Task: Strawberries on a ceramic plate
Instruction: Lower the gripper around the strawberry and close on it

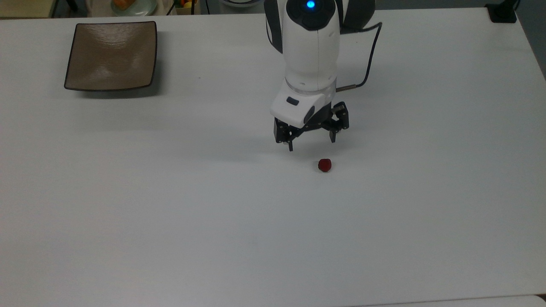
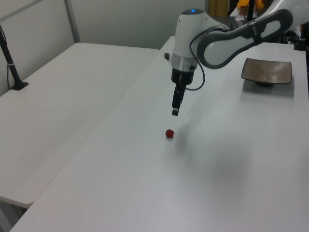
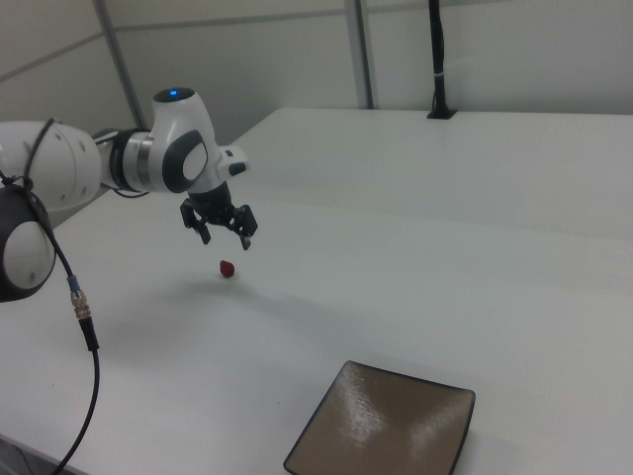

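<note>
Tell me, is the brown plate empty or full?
Empty. The plate shows only bare glaze; the strawberry lies on the table, below the open claw.

The arm (image 1: 313, 42) is cut off by the top view's upper edge, as is a pale dish (image 1: 133, 6) behind the table.
</note>
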`<state>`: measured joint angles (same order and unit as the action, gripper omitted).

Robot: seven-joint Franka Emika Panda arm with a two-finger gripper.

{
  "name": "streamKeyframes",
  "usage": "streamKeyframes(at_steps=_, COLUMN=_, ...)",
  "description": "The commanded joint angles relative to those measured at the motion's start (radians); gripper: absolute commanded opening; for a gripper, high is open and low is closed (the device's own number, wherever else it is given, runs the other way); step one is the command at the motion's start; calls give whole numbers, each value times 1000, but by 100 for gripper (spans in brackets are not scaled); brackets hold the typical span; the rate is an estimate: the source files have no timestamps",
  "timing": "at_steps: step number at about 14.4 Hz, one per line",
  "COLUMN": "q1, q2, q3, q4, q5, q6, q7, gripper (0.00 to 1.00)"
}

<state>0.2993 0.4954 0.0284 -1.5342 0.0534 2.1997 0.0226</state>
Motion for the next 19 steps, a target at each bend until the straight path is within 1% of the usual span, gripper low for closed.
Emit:
streamKeyframes(at_steps=1, q1=23, q2=49, q3=7, q4=13, q5=3, q6=83, q7=6, gripper=100)
streamKeyframes(at_steps=5, q1=38, q2=107, q3=7, q4=14, q5=-6, q6=159, q7=5, gripper=100)
streamKeyframes(at_steps=10, q1=40, q2=123, q3=7, q4=14, q5=-29, q6=172, q7=-6, gripper=100)
streamKeyframes(at_steps=12, q1=40, q2=127, q3=7, q4=14, q5=-49, q6=172, q7=-9, gripper=88)
streamKeyframes(at_steps=13, q1=40, q2=129, q3=7, q4=14, q5=-56, q6=172, q7=-9, gripper=86)
streamKeyframes(at_steps=14, q1=40, q2=130, q3=8, q4=14, q5=-57, q6=172, q7=-7, gripper=79)
streamKeyframes(at_steps=16, q1=38, q2=130, q3=16, q4=14, q5=-58, q6=172, q7=-7, gripper=73)
streamKeyframes(at_steps=17, q1=38, q2=130, q3=16, q4=13, q5=-58, q6=172, q7=-6, gripper=64)
streamKeyframes(at_steps=18, q1=38, q2=130, q3=18, q4=12, q5=-58, q6=172, q7=-6, gripper=60)
streamKeyframes(at_steps=19, q1=38, q2=130, q3=18, q4=11, q5=-60, q6=172, q7=-6, gripper=54)
